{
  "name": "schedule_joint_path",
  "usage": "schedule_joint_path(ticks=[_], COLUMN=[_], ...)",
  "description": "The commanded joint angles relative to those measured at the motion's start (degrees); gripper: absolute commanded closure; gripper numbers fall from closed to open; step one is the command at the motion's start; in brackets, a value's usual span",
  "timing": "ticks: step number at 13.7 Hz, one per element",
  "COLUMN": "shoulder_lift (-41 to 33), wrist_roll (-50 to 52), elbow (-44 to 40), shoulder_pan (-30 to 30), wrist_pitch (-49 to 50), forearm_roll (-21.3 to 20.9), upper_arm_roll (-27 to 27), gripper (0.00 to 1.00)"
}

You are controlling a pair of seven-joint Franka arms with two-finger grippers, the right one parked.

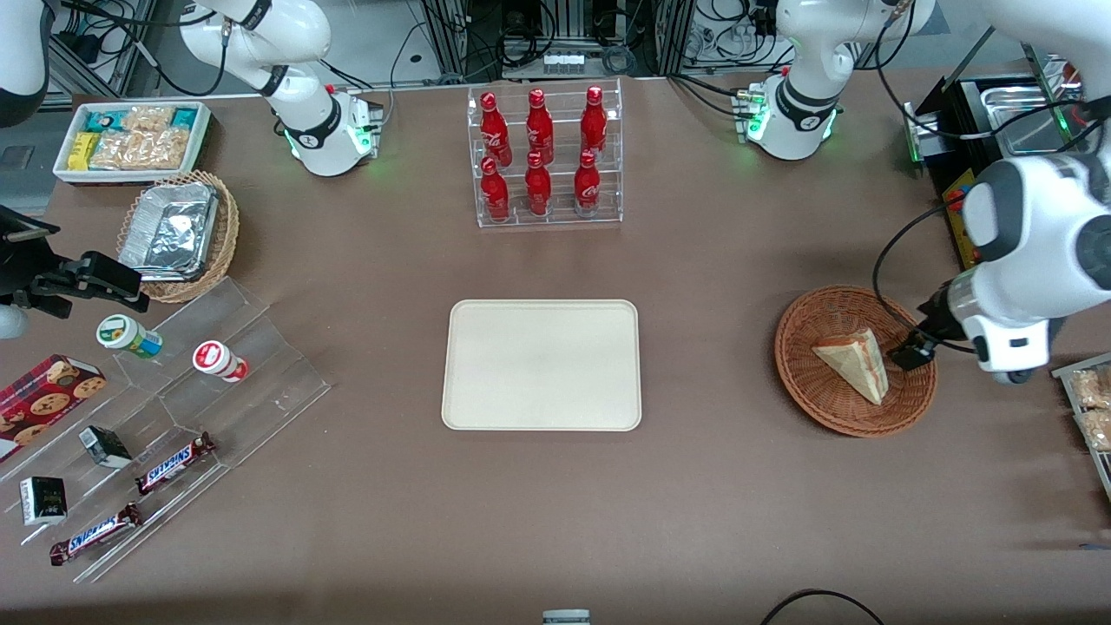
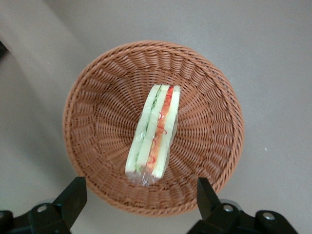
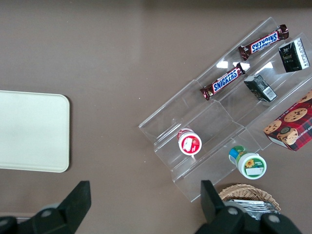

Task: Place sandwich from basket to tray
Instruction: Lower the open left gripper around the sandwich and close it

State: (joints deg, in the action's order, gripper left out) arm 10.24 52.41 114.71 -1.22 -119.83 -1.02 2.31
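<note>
From the front, we saw the sandwich (image 1: 855,362) lying in the reddish-brown basket (image 1: 807,382) toward the working arm's end of the bench (image 1: 738,503), its pale bread face up. The cream tray (image 1: 542,365) sat bare at the middle of the bench, well apart from the basket. The claw (image 1: 911,351) hung over the basket's rim on the working arm's side, just beside the sandwich; from here we could not tell its state. A clear rack with 6 red bottles (image 1: 542,156) stood farther from the camera than the tray.

Through the left wrist camera, we looked down on the sandwich (image 2: 155,134) resting on its side in the basket (image 2: 97,122), green and pink-red filling showing along the cut edge. The claw (image 2: 141,197) was spread wide, its 2 fingers (image 2: 73,195) above the basket rim and touching nothing.

From the right wrist camera, we saw only one end of the tray (image 3: 31,131) on the bench
</note>
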Motion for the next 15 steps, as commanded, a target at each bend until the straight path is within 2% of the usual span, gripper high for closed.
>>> schedule_joint_path(ticks=[1,7,9,11,14,15], shoulder_lift=[1.96,6.28,7.25,8.56,9.10,9.27], wrist_roll=[5.84,6.12,6.12,6.12,6.12,6.21], elbow=[2.98,3.51,3.94,3.86,4.64,5.17], shoulder_pan=[-1.06,-2.91,-2.73,-2.82,-2.47,-2.38], wrist_pitch=[-5.14,-6.55,-6.55,-6.64,-8.48,-9.62], forearm_roll=[-1.00,-1.70,-5.82,-7.50,-7.60,-7.60], upper_arm_roll=[-0.20,-0.20,-0.20,-0.20,-0.29,-0.29], gripper=[0.00,0.00,0.00,0.00,0.00,0.14])
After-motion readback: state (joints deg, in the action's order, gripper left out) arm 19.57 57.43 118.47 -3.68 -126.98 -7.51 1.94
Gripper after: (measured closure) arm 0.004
